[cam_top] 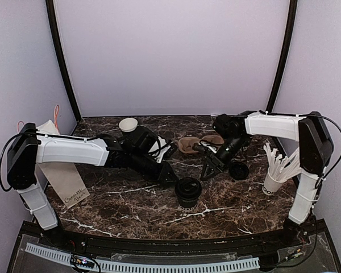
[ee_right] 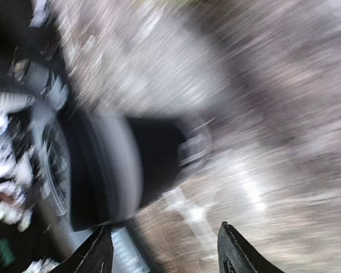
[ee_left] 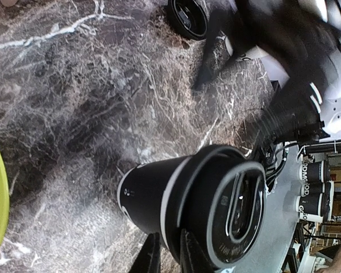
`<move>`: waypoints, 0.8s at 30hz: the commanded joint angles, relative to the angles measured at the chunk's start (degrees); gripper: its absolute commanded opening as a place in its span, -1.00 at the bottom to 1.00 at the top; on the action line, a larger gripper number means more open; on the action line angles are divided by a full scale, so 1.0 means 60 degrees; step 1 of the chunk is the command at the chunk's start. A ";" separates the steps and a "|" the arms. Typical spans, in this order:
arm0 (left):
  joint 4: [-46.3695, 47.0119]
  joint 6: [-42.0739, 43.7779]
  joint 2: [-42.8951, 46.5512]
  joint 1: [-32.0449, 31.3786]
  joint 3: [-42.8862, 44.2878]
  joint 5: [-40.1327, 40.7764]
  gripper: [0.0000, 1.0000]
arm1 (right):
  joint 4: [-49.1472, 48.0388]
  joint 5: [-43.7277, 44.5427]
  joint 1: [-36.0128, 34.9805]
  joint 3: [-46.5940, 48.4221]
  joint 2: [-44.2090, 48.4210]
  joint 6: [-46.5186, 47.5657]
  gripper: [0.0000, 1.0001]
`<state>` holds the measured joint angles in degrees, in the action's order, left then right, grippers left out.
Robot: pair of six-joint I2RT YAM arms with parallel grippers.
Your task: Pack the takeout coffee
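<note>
Grab step, I'd say: right fingers (ee_right: 99, 256) spread toward the takeout coffee (cam_top: 188, 191). The left fingers (ee_left: 152, 257) are nearly together by its lid, pinching or not, can't tell. Next needs a square grip.

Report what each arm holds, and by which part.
Left fingers sit at the coffee lid's rim; grip cannot be told. Right fingers open, empty.

- surface (cam_top: 131, 213): dark, white-veined marble look, smooth, with a soft sheen
- takeout coffee (ee_left: 150, 196): matt black paper wall
- lid (ee_left: 216, 224): smooth black plastic, slightly glossy
- bag (cam_top: 65, 177): printed cream paper, matt
</note>
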<state>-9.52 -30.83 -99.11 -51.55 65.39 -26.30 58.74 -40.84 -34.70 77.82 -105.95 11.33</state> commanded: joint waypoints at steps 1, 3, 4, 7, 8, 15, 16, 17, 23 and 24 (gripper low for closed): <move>-0.1417 -0.0216 0.0019 0.0017 -0.0533 0.0448 -0.68 | -0.1576 0.2698 0.0769 0.0393 -0.0651 -0.0004 0.25; -0.1109 -0.0347 0.0278 -0.0004 -0.0540 0.0046 -0.64 | -0.1534 0.2138 0.0773 0.0431 -0.0567 0.0196 0.25; -0.1028 -0.0433 0.0417 -0.0006 -0.0522 -0.0019 -0.62 | -0.1518 0.1911 0.0773 0.0433 -0.0508 0.0221 0.25; -0.0670 -0.0387 0.0767 -0.0032 -0.0356 -0.0165 -0.43 | -0.1390 0.1443 0.0773 0.0525 -0.0225 0.0431 0.25; -0.0633 -0.0370 0.0942 -0.0032 -0.0302 -0.0124 -0.38 | -0.1338 0.1361 0.0773 0.0548 -0.0075 0.0509 0.25; -0.0365 -0.0190 0.1513 -0.0036 0.0255 0.0281 -0.10 | -0.1026 0.0826 0.0772 0.0385 0.0950 0.1147 0.28; -0.0399 -0.0079 0.1554 -0.0036 0.0289 0.0333 -0.10 | -0.0931 0.0765 0.0773 0.0352 0.1111 0.1276 0.28; -0.0395 0.0025 0.1587 -0.0029 0.0326 0.0416 -0.07 | -0.0844 0.0729 0.0773 0.0335 0.1225 0.1429 0.29; -0.0110 0.3521 0.2109 -0.0946 0.0345 0.1838 0.34 | -0.0574 0.0878 0.0809 0.0211 0.2143 0.2064 0.32; -0.0361 0.4110 0.2138 -0.1454 0.0429 0.2379 0.53 | -0.0616 0.0889 0.0836 0.0169 0.2336 0.2167 0.33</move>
<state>-10.79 -23.77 -89.84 -53.30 66.00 -22.15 53.78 -34.96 -29.91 79.92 -96.27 20.32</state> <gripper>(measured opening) 0.626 0.655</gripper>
